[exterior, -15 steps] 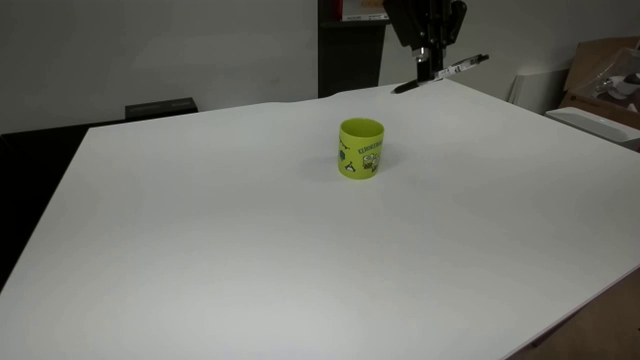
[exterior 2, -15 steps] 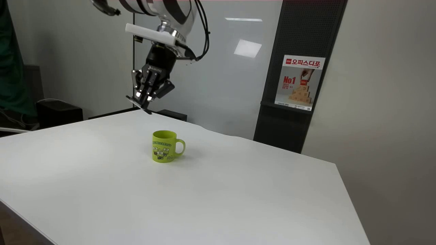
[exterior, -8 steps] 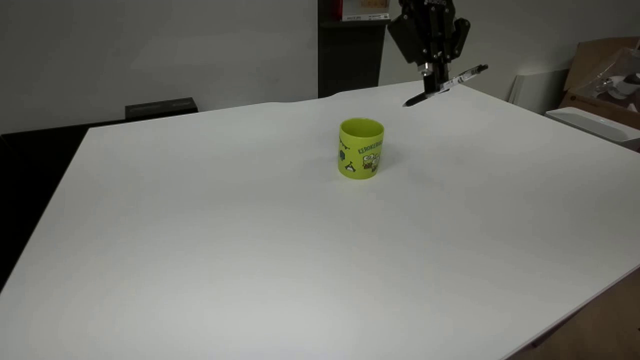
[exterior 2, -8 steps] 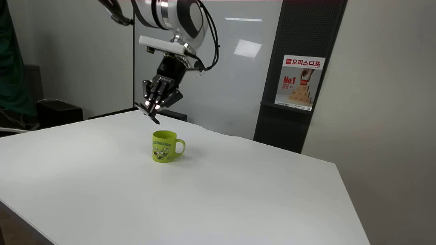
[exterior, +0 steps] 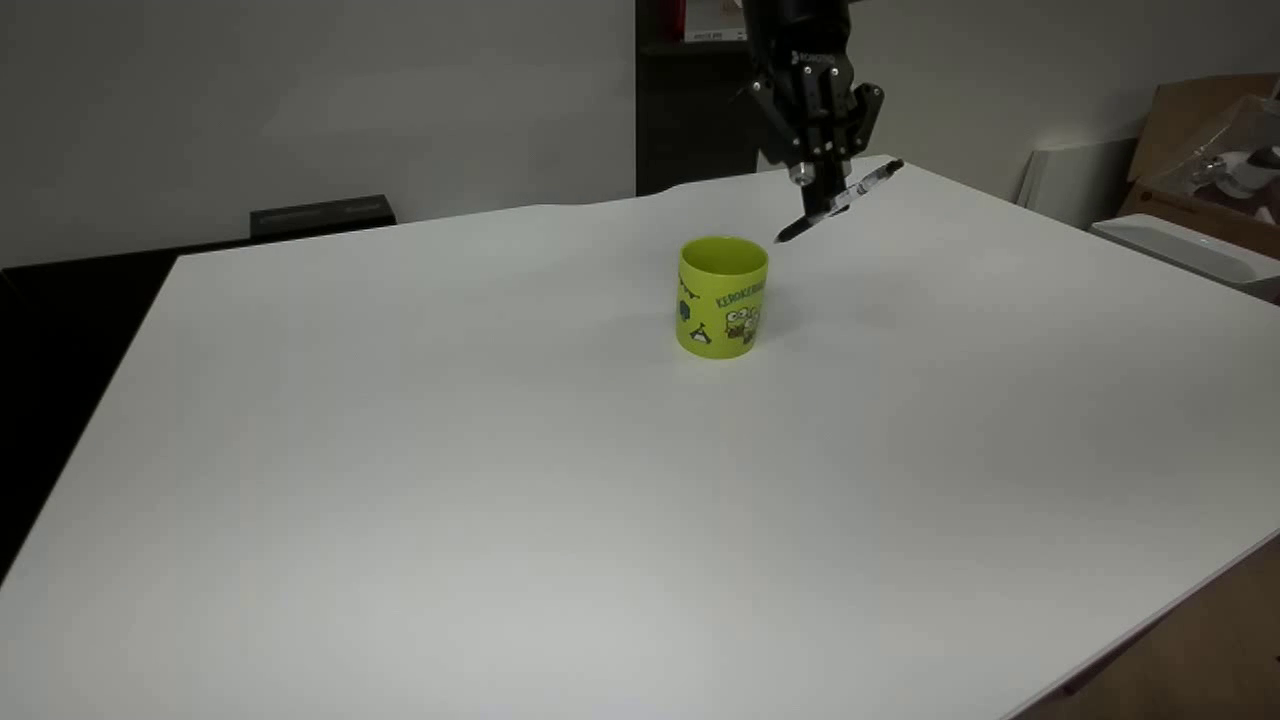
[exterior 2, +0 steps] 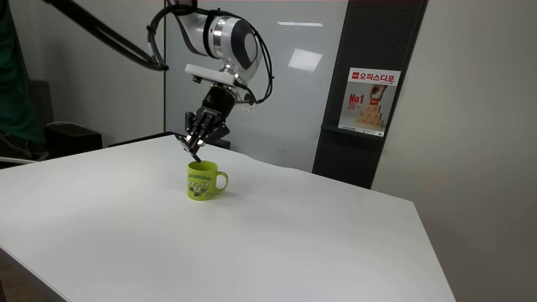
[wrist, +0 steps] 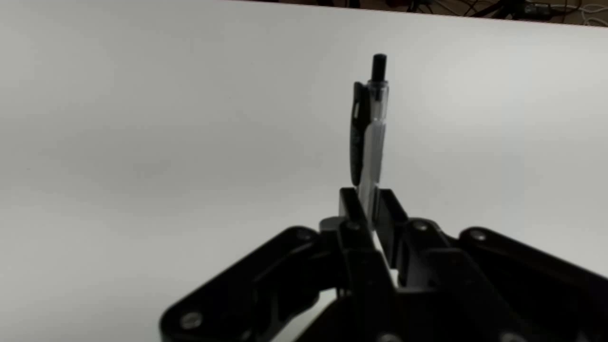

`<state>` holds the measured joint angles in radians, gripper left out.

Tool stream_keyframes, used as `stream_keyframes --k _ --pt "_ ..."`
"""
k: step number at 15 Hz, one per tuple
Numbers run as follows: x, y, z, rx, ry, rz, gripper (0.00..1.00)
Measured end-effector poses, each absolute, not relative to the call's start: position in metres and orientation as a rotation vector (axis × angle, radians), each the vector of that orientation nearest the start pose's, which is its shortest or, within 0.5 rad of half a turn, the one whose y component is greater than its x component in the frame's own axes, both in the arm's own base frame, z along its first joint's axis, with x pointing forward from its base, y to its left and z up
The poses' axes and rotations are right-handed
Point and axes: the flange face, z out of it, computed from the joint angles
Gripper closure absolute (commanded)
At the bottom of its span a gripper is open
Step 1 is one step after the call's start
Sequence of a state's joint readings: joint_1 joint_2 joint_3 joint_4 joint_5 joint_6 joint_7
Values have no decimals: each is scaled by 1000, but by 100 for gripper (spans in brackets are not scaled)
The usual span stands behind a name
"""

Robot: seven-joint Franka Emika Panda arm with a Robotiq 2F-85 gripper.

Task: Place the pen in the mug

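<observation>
"The pen is in your gripper, pinched between its two fingers"

"And it slants through them: in an exterior view you see its dark tip lower than your fingertips, while the clear end with the black button sits higher, beyond them on the opposite side"

"Your wrist view agrees, with the see-through barrel, its pale inner part and the black clip stretching out past the fingertips"

"Where does your mug stand, then?"

"Near your gripper and lower than it in both exterior views: upright on the white table, yellow-green, with lettering and cartoon figures on its side and a handle showing in an exterior view"

"Is your pen inside it?"

"Outside; the tip is near the rim yet apart from it, and you can spot a strip of tabletop between the two"

"Anything else around your gripper?"

"Above it, your robot arm; well apart from it, a poster on a dark panel and, beyond the table's edge, a cardboard box"
</observation>
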<state>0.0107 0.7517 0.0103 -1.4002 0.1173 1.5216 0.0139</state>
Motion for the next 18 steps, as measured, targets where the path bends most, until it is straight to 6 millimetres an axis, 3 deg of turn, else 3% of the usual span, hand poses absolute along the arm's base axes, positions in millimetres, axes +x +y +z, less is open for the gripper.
stream_keyframes --k 11,12,14,18 --pt "692 43 202 -2839 10 993 97" --pt "694 44 200 -2838 9 995 62" --pt "699 44 198 -2836 16 998 55" --pt "706 43 195 -2836 19 988 27"
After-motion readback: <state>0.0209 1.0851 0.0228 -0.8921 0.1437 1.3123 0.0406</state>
